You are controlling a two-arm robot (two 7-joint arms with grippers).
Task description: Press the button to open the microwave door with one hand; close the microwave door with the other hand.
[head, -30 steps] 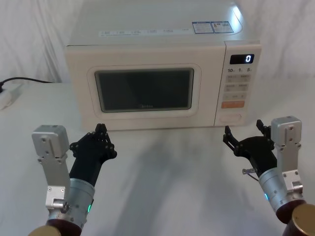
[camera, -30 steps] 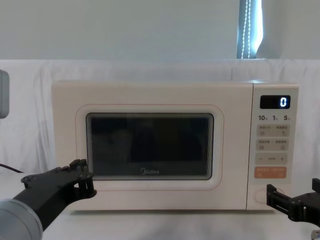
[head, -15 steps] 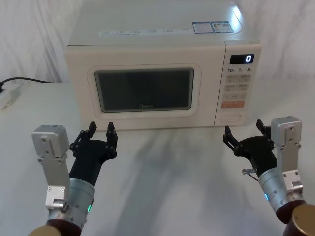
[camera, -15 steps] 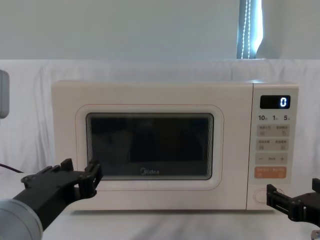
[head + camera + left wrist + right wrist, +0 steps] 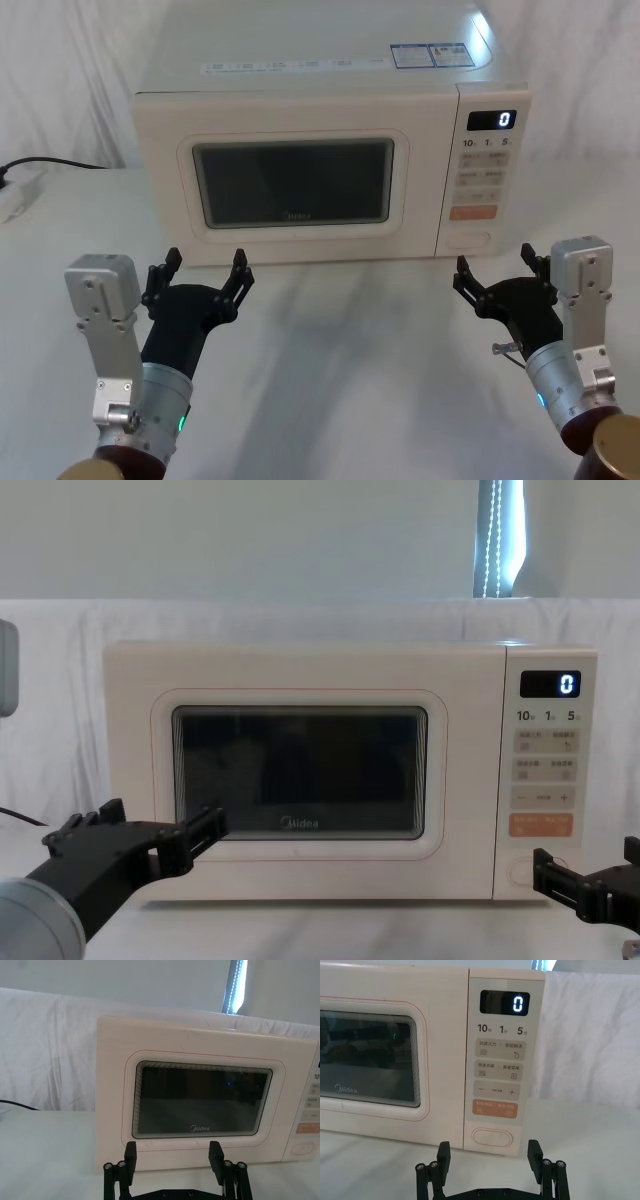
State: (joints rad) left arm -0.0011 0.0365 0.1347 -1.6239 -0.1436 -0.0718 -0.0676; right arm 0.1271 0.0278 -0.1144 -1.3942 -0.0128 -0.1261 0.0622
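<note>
Microwave door (image 5: 290, 180) shut, left gripper (image 5: 198, 272) spread, cable (image 5: 50, 164) beside

White cloth (image 5: 60, 680) drapes table and wall; bright window strip (image 5: 497, 540).

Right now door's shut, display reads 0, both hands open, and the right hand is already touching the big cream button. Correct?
Not quite. The right hand is not touching the button: the right wrist view shows it short of the panel, with table between its fingers and the microwave. The rest holds: the microwave door is shut, the display reads 0, and the left hand is open too.
</note>
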